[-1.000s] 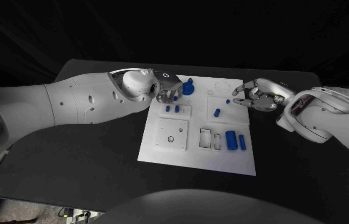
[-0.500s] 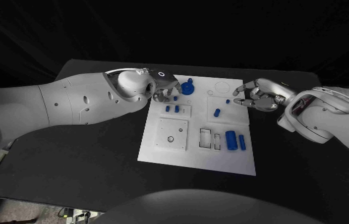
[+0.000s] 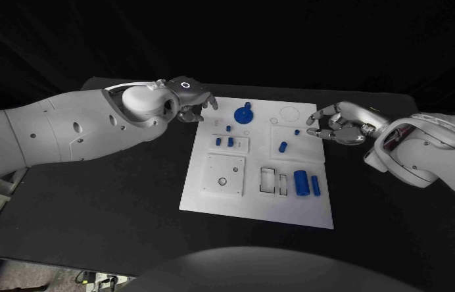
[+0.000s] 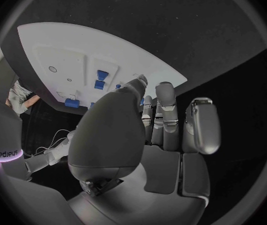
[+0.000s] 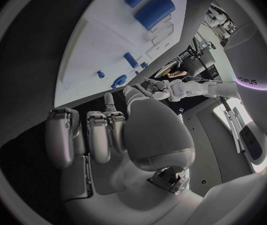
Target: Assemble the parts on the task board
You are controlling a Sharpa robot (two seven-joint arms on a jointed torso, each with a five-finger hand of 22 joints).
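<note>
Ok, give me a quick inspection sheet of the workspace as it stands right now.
Surface: black table, task board lying flat mid-table.
Job's things: blue round part at the board's far edge; large blue cylinder and slimmer blue piece side by side near the right edge; small blue pieces left of centre.
Clutter: nothing seen.
Hands: left hand off the board's far left corner, holding nothing; right hand at the right edge, fingers curled, nothing seen in it.
Cables: a white one along the left wrist, more on the floor.
Surroundings: dark backdrop.

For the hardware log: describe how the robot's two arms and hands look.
Both arms wear smooth white rounded shells. The left hand and right hand are silver-grey metal with segmented fingers. A small glowing ring marks the left wrist, and a pinkish-lit band with lettering circles the right forearm.
</note>
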